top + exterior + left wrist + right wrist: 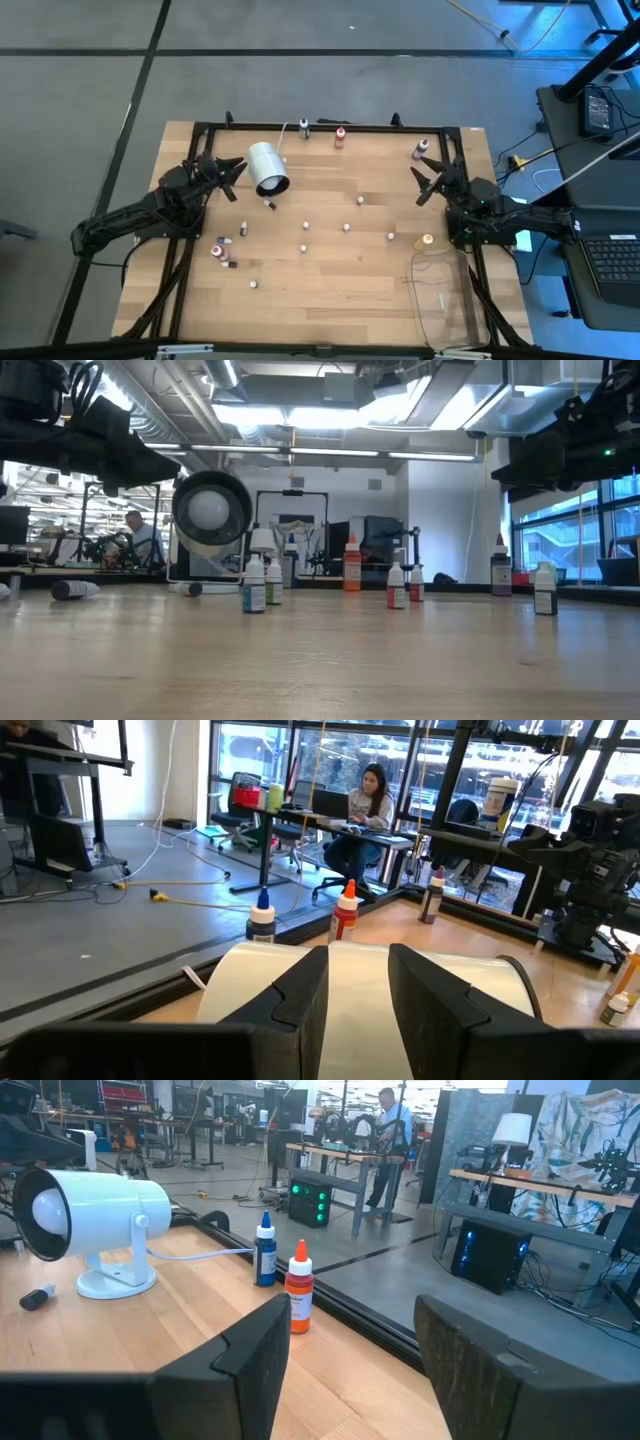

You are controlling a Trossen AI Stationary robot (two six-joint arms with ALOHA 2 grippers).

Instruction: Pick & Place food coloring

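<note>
Across the table [330,290] the bottles [346,227] stand scattered — some toppled. Both grippers hover empty: left gripper [234,178] slightly parted by the white lamp [268,168], right gripper [424,184] spread. Bottles look light, rigid, slick, tippy — pinch mid-body below the cap.

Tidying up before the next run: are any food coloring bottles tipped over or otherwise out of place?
Yes. One white-capped bottle lies on its side beside the white lamp, and another bottle lies flat at the left in the low view. One more lies there too; the others stand upright.

tiny capped food coloring dropper bottles [346,227] — scattered over wooden tabletop [330,290] | most upright | orange one [340,137] — far edge | a few white-capped ones [269,204] lying flat
</note>
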